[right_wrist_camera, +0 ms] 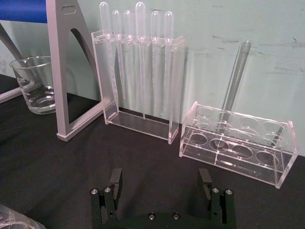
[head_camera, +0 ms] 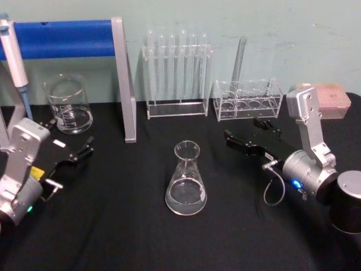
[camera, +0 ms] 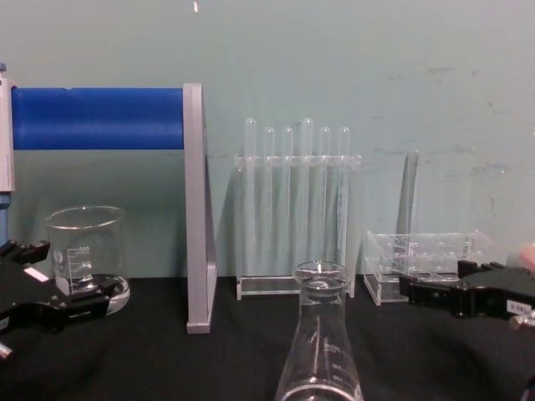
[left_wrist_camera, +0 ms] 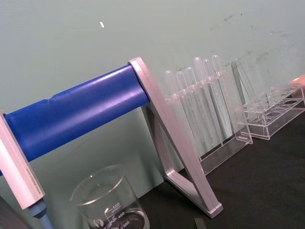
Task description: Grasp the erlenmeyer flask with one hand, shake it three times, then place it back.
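On your black worktop [head_camera: 113,237], the erlenmeyer flask [head_camera: 185,180] stood upright at centre; the right hand [head_camera: 248,135], fingers apart, hovered to its right.

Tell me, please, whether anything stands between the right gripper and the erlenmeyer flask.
Nothing visible does. The erlenmeyer flask stands alone on the black table, and the open right gripper has only bare cloth between them. The racks sit farther back.
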